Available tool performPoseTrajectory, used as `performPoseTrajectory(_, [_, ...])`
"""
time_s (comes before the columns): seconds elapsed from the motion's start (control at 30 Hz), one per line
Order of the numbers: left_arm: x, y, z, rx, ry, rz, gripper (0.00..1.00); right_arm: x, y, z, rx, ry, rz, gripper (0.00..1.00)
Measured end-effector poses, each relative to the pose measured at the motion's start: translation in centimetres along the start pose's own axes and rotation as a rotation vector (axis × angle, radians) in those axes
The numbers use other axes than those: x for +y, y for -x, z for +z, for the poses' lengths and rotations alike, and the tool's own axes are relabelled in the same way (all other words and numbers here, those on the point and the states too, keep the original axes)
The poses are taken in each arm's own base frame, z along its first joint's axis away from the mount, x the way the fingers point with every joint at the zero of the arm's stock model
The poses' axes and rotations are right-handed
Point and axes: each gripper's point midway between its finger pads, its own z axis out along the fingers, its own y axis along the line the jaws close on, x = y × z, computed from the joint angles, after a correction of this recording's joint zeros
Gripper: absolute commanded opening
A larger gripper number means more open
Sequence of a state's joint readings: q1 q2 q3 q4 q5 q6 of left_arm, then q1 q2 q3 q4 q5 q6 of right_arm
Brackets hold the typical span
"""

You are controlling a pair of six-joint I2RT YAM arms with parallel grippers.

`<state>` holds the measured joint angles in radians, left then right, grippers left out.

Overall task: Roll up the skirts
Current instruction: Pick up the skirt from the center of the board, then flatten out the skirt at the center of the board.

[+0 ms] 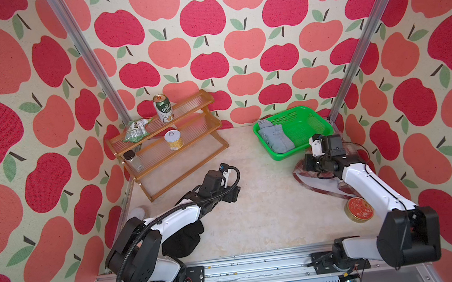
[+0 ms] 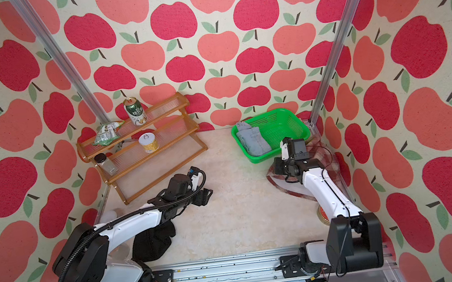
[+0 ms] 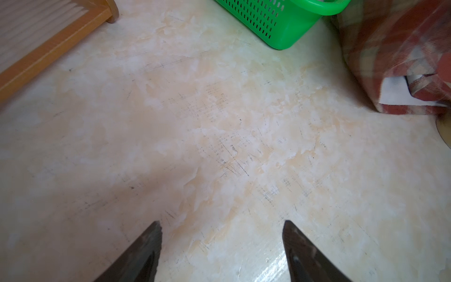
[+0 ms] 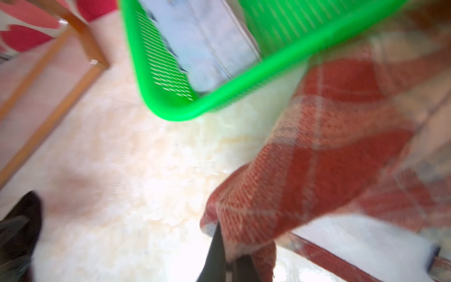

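The right gripper is clamped on an edge of the plaid skirt beside the green basket; the left gripper stands apart, empty; the denim skirt lies rolled in the basket; the black skirt lies unrolled under the left arm; judging so, one done, two left.

Bare table lies open ahead of the left claw. A green basket stands just beyond the right claw, with a wooden rack across the open table from it.
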<state>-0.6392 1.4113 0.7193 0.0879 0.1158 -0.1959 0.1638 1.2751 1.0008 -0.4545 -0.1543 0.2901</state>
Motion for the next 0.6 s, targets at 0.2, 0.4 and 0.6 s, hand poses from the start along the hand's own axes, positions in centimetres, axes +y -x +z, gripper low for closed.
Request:
performPoseTrajectory(0.2, [-0.2,2.1,-2.1,-0.072,-0.004,0.007,0.79,10.0,7.0,-6.9,-0.151,0.242,-0.139,0.00])
performPoseTrajectory(0.4, [-0.7,4.9,-6.2,-0.184,-0.012,0.018,0.80,19.5,12.0,-12.6,-0.233,0.485,-0.270,0.00])
performPoseTrajectory(0.6, [-1.3,7.9,-12.6,-0.348,-0.015,0.056,0.82,27.2,15.9,-16.7,-0.289,0.724,-0.364,0.00])
